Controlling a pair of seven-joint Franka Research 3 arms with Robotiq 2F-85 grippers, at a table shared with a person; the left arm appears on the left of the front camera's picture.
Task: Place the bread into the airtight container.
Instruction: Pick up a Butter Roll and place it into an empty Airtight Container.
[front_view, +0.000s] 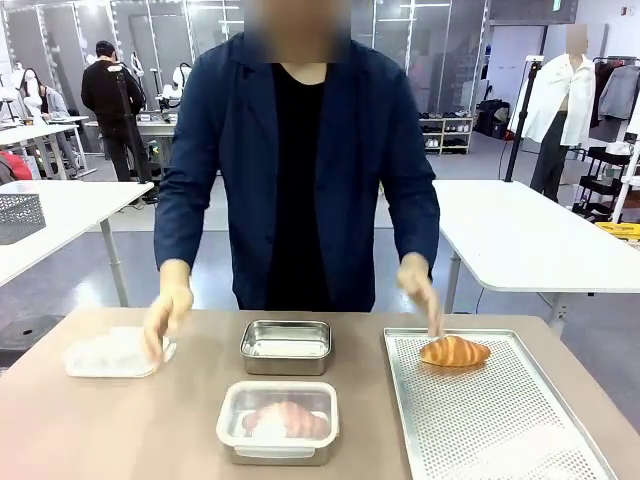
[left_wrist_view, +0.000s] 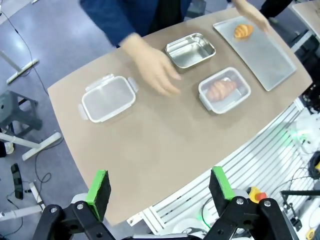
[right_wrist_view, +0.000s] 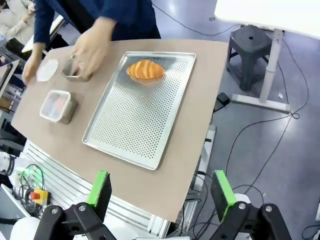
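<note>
Both jaws spread, empty, high above the table: left gripper (left_wrist_view: 159, 185), right gripper (right_wrist_view: 160, 187). Bread (front_view: 455, 351) lies at the tray's (front_view: 500, 420) 12 o'clock end, 3 o'clock of the empty container (front_view: 286, 346). Risk: the person's hand (front_view: 415, 280) hovers beside the bread, so a descending arm could hit it.

Bare brown tabletop (front_view: 120, 430) lies open at the near left. The perforated silver metal tray (front_view: 500, 430), right, is free across its near half; at its far end a person's hand (front_view: 420, 290) hovers just beside the golden croissant (front_view: 455, 351), crowding it.
</note>
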